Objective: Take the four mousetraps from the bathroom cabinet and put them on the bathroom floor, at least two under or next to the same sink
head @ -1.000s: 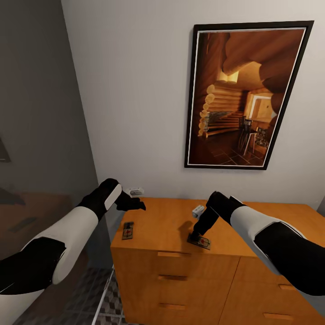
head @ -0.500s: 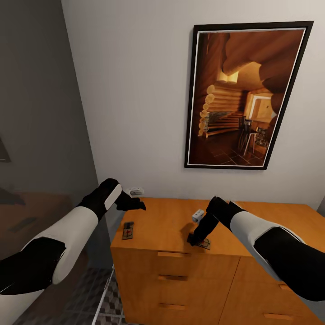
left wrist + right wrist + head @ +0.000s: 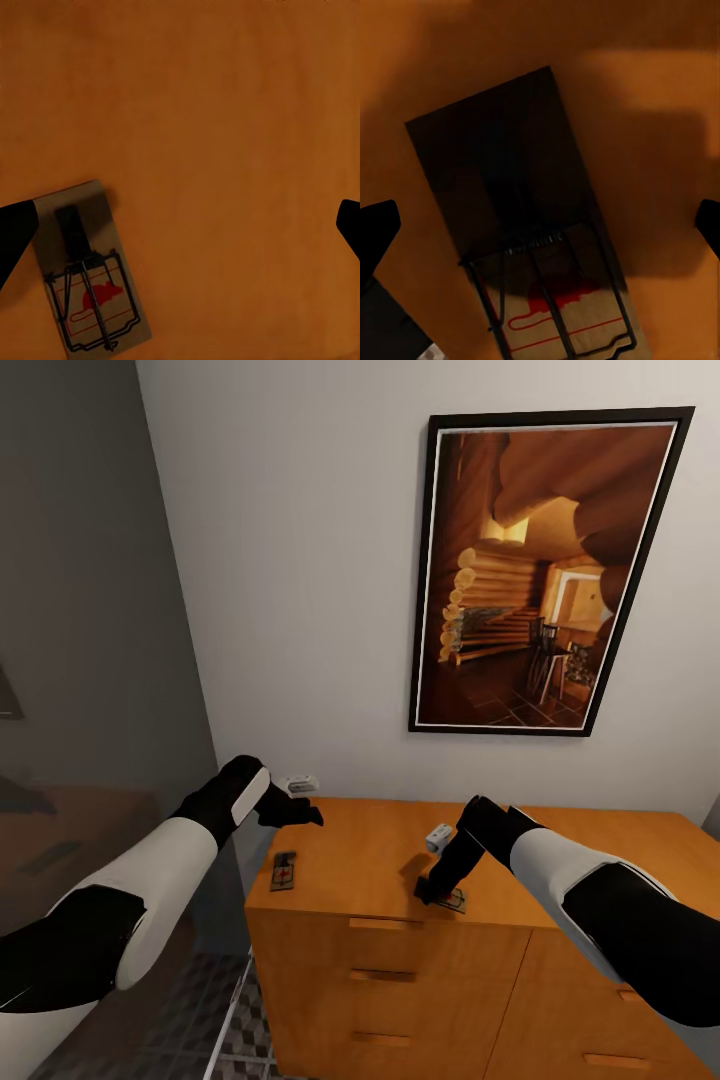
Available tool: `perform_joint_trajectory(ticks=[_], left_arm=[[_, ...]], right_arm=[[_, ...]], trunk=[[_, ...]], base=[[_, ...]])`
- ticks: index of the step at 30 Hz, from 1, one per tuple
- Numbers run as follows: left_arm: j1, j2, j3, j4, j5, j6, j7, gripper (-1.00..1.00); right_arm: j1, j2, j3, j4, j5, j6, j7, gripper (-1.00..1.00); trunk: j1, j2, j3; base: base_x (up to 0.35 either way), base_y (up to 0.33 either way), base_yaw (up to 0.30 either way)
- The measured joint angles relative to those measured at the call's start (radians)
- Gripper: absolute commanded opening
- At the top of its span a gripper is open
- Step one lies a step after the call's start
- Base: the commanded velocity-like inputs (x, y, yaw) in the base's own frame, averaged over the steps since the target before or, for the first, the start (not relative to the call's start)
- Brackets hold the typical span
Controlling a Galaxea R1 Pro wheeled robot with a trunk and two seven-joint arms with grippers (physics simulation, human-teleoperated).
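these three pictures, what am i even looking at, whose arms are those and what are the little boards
The arms belong to a simulated two-armed robot. The big picture comes from its head camera, looking down at an orange-brown cabinet under a framed log-cabin picture. The other two come from cameras near each claw. Two mousetraps lie on the cabinet top: the left mousetrap sits below the left claw, and the right mousetrap lies right beneath the right claw. In the wrist views each claw's dark fingertips stand wide apart, so both are open. Nothing is held yet.

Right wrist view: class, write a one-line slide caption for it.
Open right tool poised over a flat brown wooden mousetrap lying on the orange-brown cabinet top.
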Motion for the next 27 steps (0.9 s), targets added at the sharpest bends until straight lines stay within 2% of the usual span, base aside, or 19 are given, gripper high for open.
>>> perform_joint_trajectory(ticks=[8, 14, 15, 19, 22, 27], left_arm=[[0.0, 0.0, 0.0, 0.0, 0.0, 0.001, -0.001, 1.0], [0.0, 0.0, 0.0, 0.0, -0.001, 0.001, -0.001, 1.0], [0.0, 0.0, 0.0, 0.0, -0.001, 0.001, -0.001, 1.0], [0.0, 0.0, -0.001, 0.0, 0.0, 0.001, -0.001, 1.0], [0.0, 0.0, -0.001, 0.0, 0.0, 0.001, -0.001, 1.0], [0.0, 0.0, -0.002, 0.0, 0.0, 0.001, -0.002, 1.0]], right_arm=[[-0.001, 0.0, -0.002, 0.003, -0.001, -0.004, -0.002, 1.0], [0.001, 0.0, -0.018, 0.006, -0.011, -0.003, -0.038, 1.0], [0.001, 0.0, -0.019, 0.006, -0.011, -0.003, -0.042, -1.0], [0.005, 0.0, -0.006, -0.001, 0.0, -0.016, -0.058, -1.0], [0.002, 0.001, -0.022, 0.006, -0.012, -0.002, -0.053, -1.0], [0.004, 0.001, -0.017, 0.002, -0.007, -0.006, -0.054, -1.0]], trunk=[[0.0, 0.0, 0.0], [0.0, 0.0, 0.0], [0.0, 0.0, 0.0], [0.0, 0.0, 0.0], [0.0, 0.0, 0.0], [0.0, 0.0, 0.0]], base=[[0.0, 0.0, 0.0], [0.0, 0.0, 0.0], [0.0, 0.0, 0.0], [0.0, 0.0, 0.0], [0.0, 0.0, 0.0], [0.0, 0.0, 0.0]])
